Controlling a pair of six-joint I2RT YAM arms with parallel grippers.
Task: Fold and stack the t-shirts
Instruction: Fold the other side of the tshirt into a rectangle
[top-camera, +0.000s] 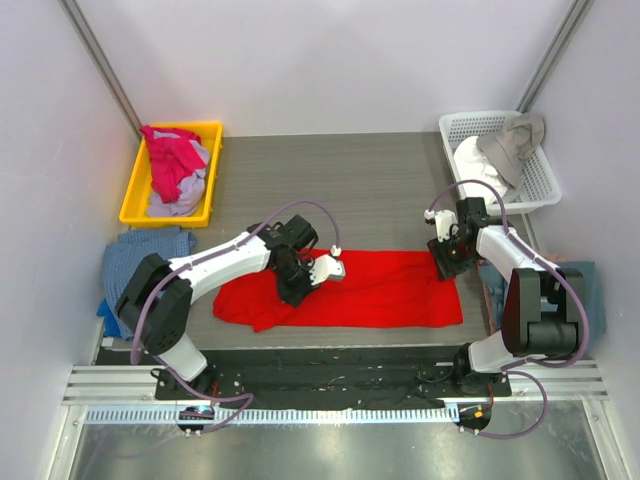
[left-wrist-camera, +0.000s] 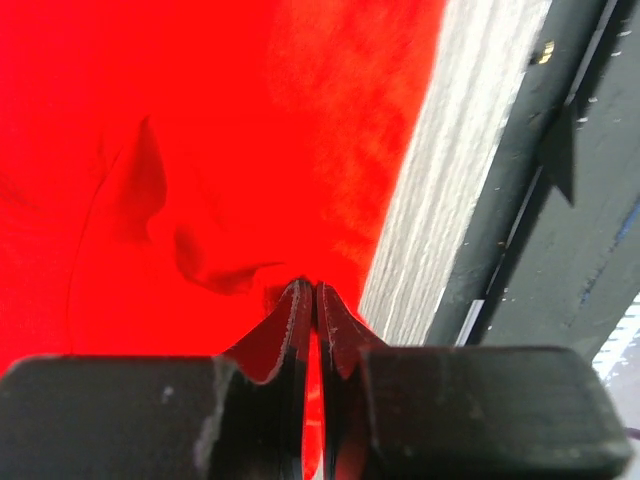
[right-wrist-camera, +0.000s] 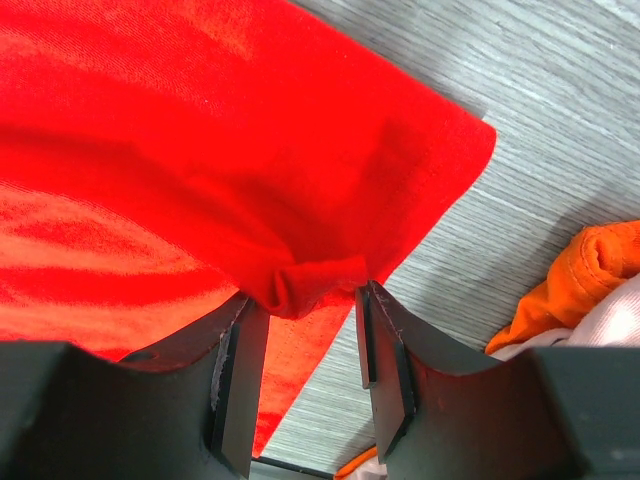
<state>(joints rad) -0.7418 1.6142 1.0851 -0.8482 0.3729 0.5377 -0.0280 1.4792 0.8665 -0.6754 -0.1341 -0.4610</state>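
A bright red t-shirt (top-camera: 380, 290) lies as a long folded band across the near part of the grey table (top-camera: 370, 180). My left gripper (top-camera: 298, 285) is down on its left part. In the left wrist view the jaws (left-wrist-camera: 308, 285) stand almost together, with a thin strip of the red cloth (left-wrist-camera: 200, 120) between them and a small pucker at the tips. My right gripper (top-camera: 445, 262) is at the shirt's far right corner. In the right wrist view its fingertips (right-wrist-camera: 306, 292) hold a bunched fold of the red cloth (right-wrist-camera: 200, 150) between them, jaws partly apart around it.
A yellow bin (top-camera: 135, 205) at the back left holds magenta-pink and lavender shirts (top-camera: 172, 165). A white basket (top-camera: 540, 180) at the back right holds pale cloth. A blue checked cloth (top-camera: 145, 255) lies at the left edge. Orange cloth (right-wrist-camera: 580, 280) lies right of the right gripper.
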